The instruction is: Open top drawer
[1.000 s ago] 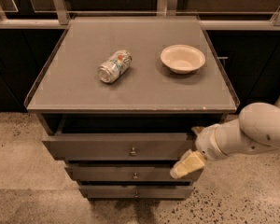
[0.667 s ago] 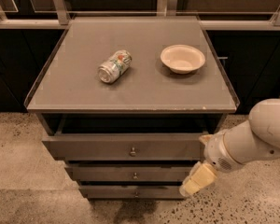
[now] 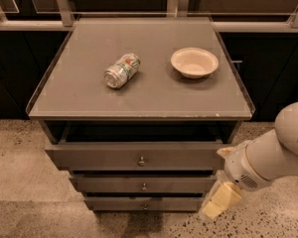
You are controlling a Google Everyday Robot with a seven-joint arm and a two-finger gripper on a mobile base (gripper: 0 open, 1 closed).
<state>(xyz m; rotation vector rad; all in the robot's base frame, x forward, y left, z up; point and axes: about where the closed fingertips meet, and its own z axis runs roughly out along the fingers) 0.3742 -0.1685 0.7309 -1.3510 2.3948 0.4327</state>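
Note:
The top drawer (image 3: pixel 104 155) is the widest of three grey-brown drawers under the cabinet top. It stands pulled out a short way, with a dark gap above its front panel. A small round metal knob (image 3: pixel 141 160) sits at the panel's centre. My gripper (image 3: pixel 219 200) hangs at the lower right, beside the right ends of the two lower drawers, apart from the knob. It holds nothing that I can see. The white arm (image 3: pixel 275 152) reaches in from the right edge.
A drink can (image 3: pixel 121 70) lies on its side on the grey cabinet top (image 3: pixel 89 100). A cream bowl (image 3: pixel 194 62) stands to its right. Two narrower drawers (image 3: pixel 144 186) sit below. Dark cabinets and a rail run behind. Speckled floor (image 3: pixel 20 157) surrounds the unit.
My gripper and arm have drawn back up and to the right, away from the top drawer's right end. The drawer stays pulled out by the same amount.

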